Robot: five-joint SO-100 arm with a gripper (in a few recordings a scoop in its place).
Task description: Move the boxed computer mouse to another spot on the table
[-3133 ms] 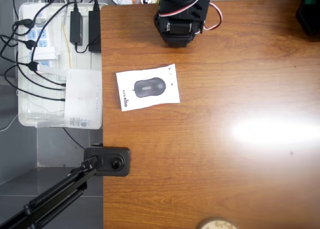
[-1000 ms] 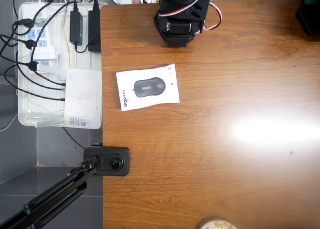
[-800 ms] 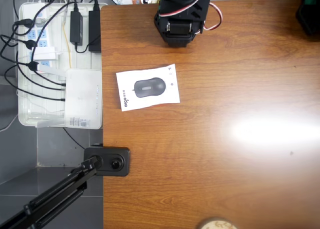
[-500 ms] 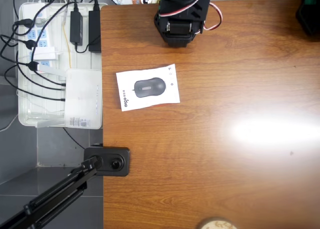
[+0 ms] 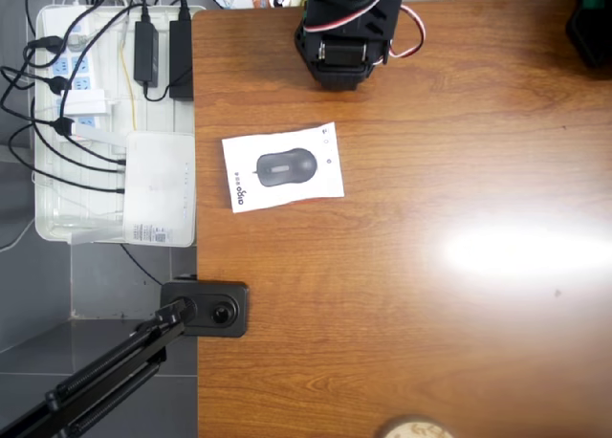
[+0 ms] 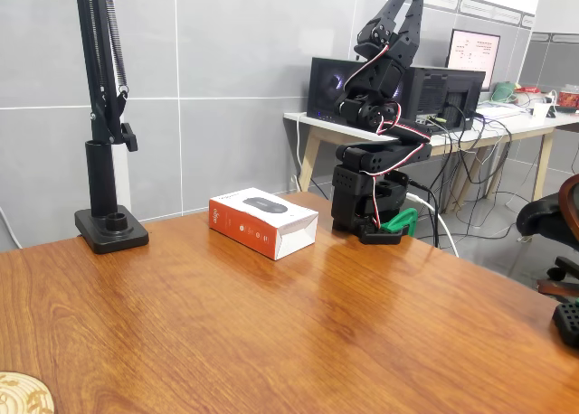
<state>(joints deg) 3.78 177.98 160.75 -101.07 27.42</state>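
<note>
Your table (image 5: 402,295) carries the folded arm at its far edge. The boxed computer mouse (image 5: 283,167) lies flat near the left edge — untouched. The gripper (image 6: 406,0) points upward, fingers slightly apart, holding nothing.

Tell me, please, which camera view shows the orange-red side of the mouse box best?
The fixed view: the boxed computer mouse lies there with its orange-red long side facing the camera. The overhead view shows the box's white top with the mouse picture, not that side.
</note>
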